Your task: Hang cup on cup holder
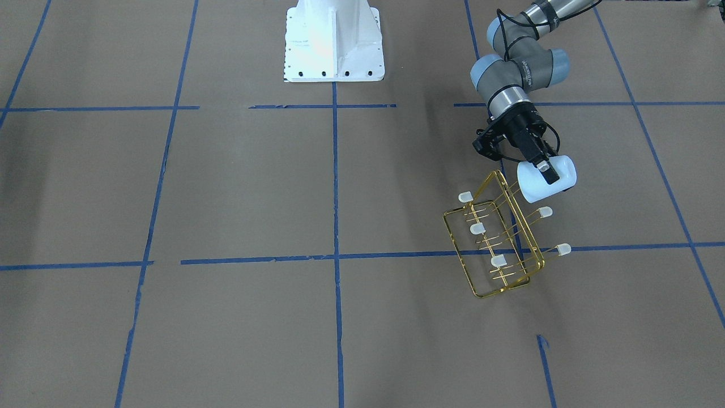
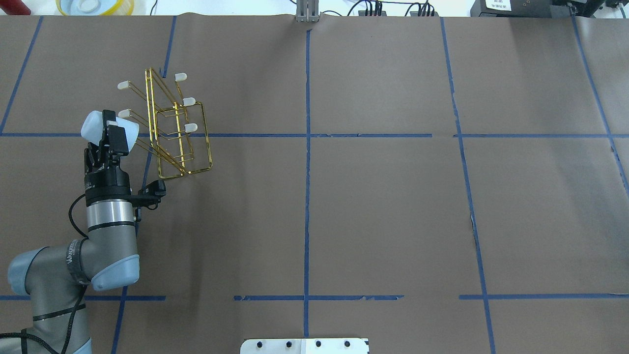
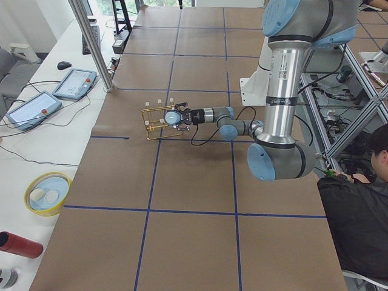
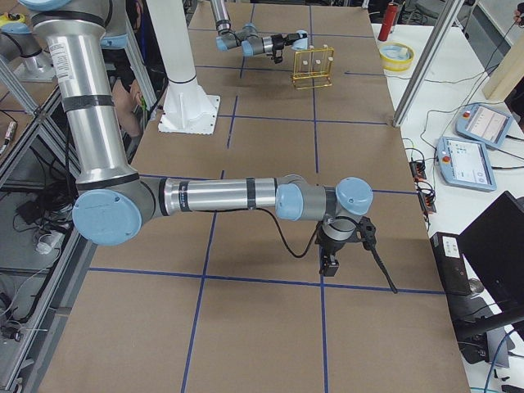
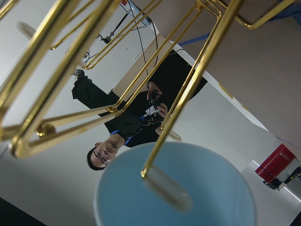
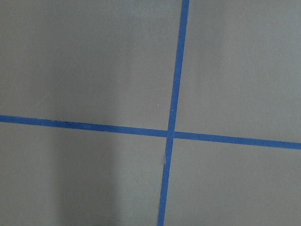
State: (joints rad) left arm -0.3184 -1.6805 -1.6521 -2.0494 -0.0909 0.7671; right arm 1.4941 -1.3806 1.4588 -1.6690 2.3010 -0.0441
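Observation:
My left gripper (image 1: 545, 170) is shut on the pale blue-white cup (image 1: 532, 190) and holds it on its side above the table, right next to the gold wire cup holder (image 1: 461, 254). In the overhead view the gripper (image 2: 111, 132) holds the cup (image 2: 91, 125) at the left side of the rack (image 2: 208, 147). In the left wrist view the cup's open mouth (image 5: 216, 188) faces the rack, and one capped prong (image 5: 169, 190) lies over the mouth. My right gripper (image 4: 330, 266) hangs over bare table far from the rack, and I cannot tell whether it is open or shut.
The white robot base (image 1: 334, 39) stands at the table's middle edge. A yellow bowl (image 2: 96, 6) and a red can (image 2: 12, 6) sit beyond the far left edge. An operator (image 3: 357, 212) sits beside the robot. Blue tape lines cross the brown table.

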